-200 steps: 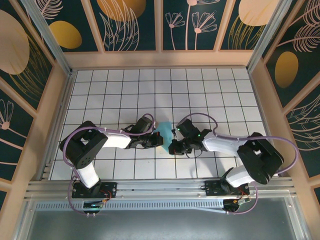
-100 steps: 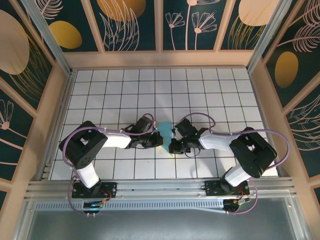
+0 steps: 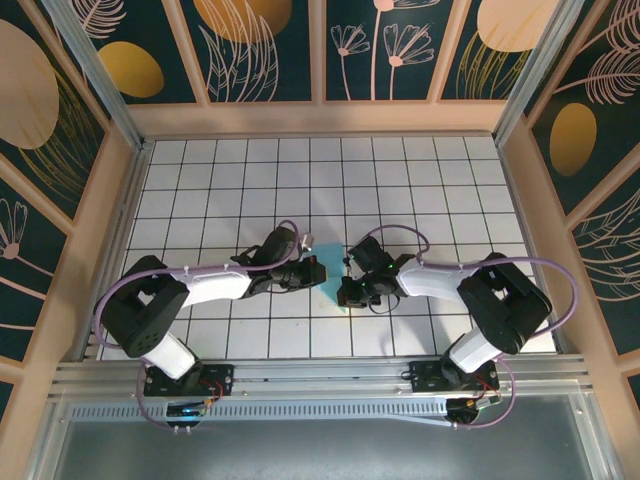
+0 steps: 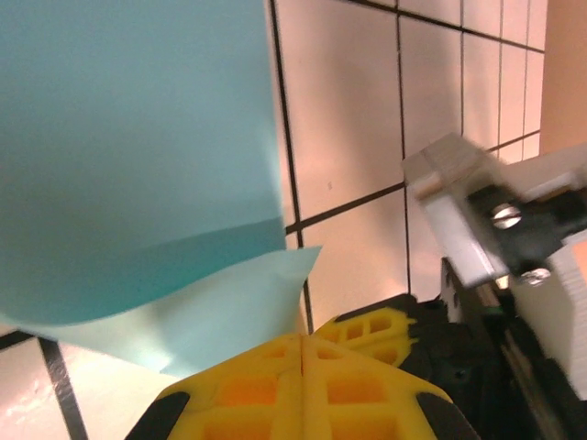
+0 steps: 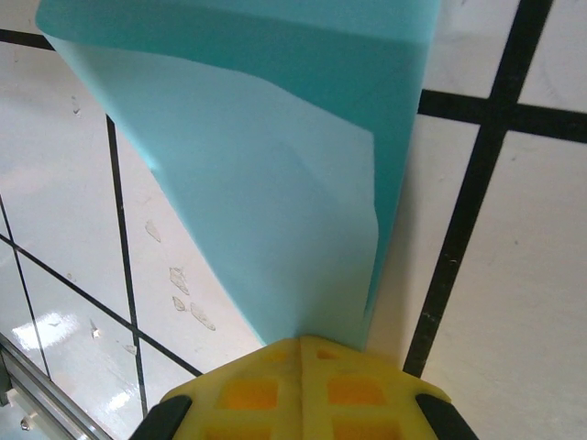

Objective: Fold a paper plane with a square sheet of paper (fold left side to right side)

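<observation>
Thin, limp and easily creased, the square sheet of paper (image 5: 257, 183) bows half-folded between the two arms, right jaws closed on its tapered end and left jaws closed, empty, raised above the paper, so light edge pinches suit it.

Table (image 3: 400, 180): white tiles, black grid lines, lying beneath left gripper (image 3: 322, 272) and right gripper (image 3: 347, 292)
Wall panels (image 3: 265, 50): dark, gold discs, pale leaf outlines, well beyond both grippers
Metal rail (image 3: 320, 378): nearer than both grippers, at near edge
</observation>
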Controlling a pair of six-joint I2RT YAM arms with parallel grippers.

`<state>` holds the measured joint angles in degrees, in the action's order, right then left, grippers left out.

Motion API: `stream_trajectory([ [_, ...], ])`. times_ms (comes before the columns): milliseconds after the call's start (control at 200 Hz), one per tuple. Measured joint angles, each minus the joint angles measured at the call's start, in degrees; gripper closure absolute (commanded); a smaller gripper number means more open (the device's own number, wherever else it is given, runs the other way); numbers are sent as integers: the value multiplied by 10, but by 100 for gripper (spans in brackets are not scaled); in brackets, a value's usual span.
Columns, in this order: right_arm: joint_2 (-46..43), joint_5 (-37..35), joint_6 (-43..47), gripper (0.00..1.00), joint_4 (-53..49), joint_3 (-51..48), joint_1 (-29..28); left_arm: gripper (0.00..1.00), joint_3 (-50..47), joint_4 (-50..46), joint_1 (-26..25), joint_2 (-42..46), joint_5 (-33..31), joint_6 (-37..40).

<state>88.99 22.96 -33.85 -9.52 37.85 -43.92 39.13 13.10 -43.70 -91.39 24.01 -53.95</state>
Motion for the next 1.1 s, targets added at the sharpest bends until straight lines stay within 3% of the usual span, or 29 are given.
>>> stream_trajectory([
  [601,9,-17,0,100,-26,18,-11,100,-17,75,-16,-61,26,-43],
  [1101,13,-28,0,100,-38,26,-16,100,-26,92,-18,-87,-6,-44],
])
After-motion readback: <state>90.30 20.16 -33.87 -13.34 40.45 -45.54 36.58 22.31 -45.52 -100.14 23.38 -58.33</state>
